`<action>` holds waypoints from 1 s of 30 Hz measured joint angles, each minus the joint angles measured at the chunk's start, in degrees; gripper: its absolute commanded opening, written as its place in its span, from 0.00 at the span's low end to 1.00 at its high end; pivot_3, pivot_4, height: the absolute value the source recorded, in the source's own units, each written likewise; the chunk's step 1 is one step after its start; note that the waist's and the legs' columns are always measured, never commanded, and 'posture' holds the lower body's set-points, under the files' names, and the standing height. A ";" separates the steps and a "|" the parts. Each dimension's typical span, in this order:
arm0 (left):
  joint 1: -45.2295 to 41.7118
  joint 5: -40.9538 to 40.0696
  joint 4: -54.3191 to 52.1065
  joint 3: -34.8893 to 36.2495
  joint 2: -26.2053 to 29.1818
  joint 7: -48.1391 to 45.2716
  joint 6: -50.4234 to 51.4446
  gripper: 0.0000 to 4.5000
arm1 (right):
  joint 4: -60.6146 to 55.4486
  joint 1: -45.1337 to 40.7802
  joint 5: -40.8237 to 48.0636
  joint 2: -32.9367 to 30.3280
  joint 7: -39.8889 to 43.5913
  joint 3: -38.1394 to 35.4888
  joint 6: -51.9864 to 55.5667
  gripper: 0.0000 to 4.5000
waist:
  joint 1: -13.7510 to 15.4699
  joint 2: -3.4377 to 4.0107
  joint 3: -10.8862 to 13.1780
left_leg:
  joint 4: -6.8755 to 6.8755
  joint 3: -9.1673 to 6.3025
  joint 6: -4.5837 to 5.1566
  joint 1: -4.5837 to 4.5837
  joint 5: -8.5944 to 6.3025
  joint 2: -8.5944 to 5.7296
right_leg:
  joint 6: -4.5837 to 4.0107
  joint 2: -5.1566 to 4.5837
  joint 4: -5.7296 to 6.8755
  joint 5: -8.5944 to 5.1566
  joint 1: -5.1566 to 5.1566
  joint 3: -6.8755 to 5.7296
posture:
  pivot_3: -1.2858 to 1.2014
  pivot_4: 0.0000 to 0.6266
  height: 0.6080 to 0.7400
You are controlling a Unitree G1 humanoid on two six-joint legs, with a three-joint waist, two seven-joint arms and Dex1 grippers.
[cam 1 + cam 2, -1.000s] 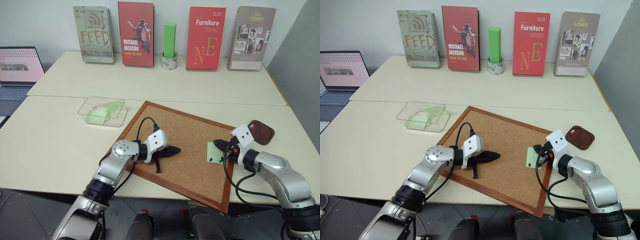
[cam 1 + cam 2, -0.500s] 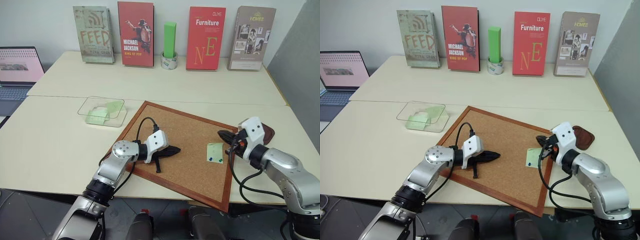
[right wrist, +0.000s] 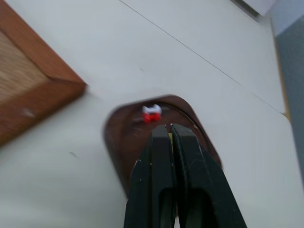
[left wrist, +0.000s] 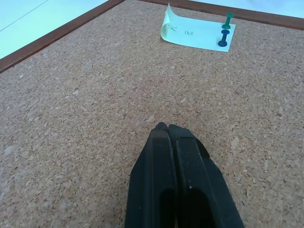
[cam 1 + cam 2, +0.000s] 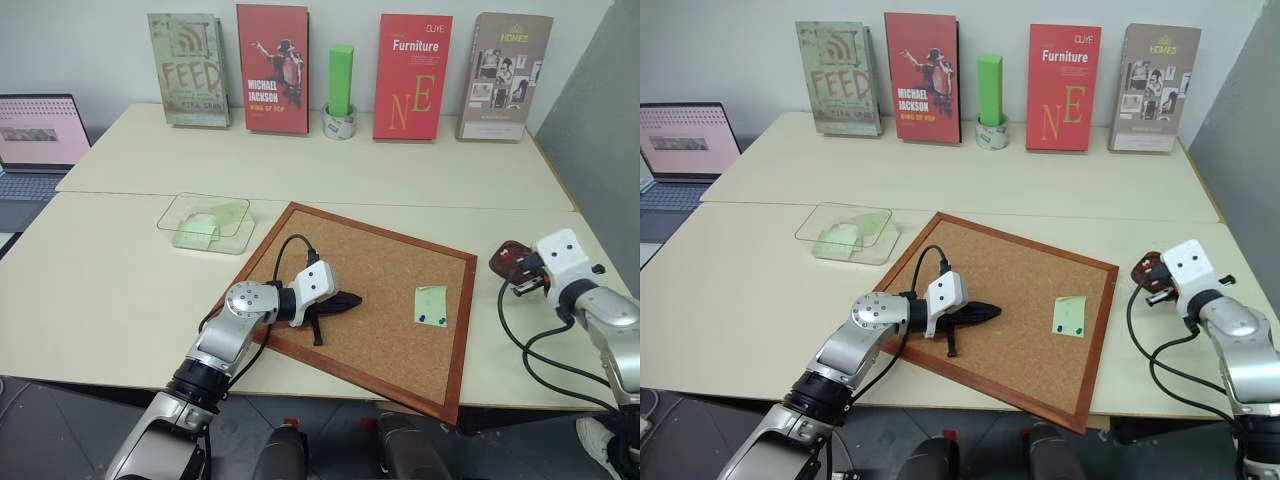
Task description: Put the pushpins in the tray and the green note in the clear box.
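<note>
Two pushpins [image 4: 225, 32] pin one green note [image 4: 195, 33]; both pincers together, right [image 3: 170, 130] over tray [image 3: 124, 142].

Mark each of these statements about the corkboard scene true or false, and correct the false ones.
1. The green note lies on the corkboard with two pushpins in it. True.
2. The right gripper hangs over the clear box. False: it is over the tray, shut, with a glimpse of yellow between its fingertips.
3. A red and white pushpin lies in the tray. True.
4. The left gripper is wide open. False: its fingers are shut, over the cork.
5. The clear box stands on the corkboard. False: it stands on the table, beside the board.
</note>
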 measured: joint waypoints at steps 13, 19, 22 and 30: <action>-0.02 0.59 0.23 -0.17 -0.01 0.47 -1.03 0.00 | 10.92 -5.23 -2.18 2.50 1.45 1.63 -4.19 0.75 | -0.01 0.01 0.00 | 0.00 0.00 0.00 0.12 0.00 0.00 | 0.00 0.00 0.00 0.00 0.12 0.01 | 0.52 0.24 1.00; 0.04 0.71 0.28 -0.20 -0.11 0.50 -1.35 0.00 | 5.16 -3.61 -0.18 2.64 1.59 -2.85 -1.44 1.00 | 0.00 0.06 -0.02 | -0.02 0.00 0.00 0.12 0.00 -0.01 | 0.00 0.00 0.01 0.00 0.13 0.01 | 0.52 0.24 1.00; 0.03 0.76 0.46 -0.23 -0.16 0.52 -1.75 0.00 | -2.46 -1.74 3.18 2.49 2.60 -7.61 1.49 1.00 | 0.01 0.06 -0.02 | -0.02 -0.03 0.00 0.12 0.00 0.00 | 0.00 0.01 -0.01 0.00 0.14 -0.01 | 0.52 0.24 1.00; 0.18 0.80 0.79 -0.09 -0.09 0.47 -2.21 0.00 | -25.86 16.93 18.43 9.51 11.00 -10.98 6.37 1.00 | 0.02 0.07 -0.04 | -0.09 -0.12 0.00 0.16 0.00 0.05 | -0.25 0.03 -0.03 -0.15 0.18 -0.09 | 0.52 0.24 1.00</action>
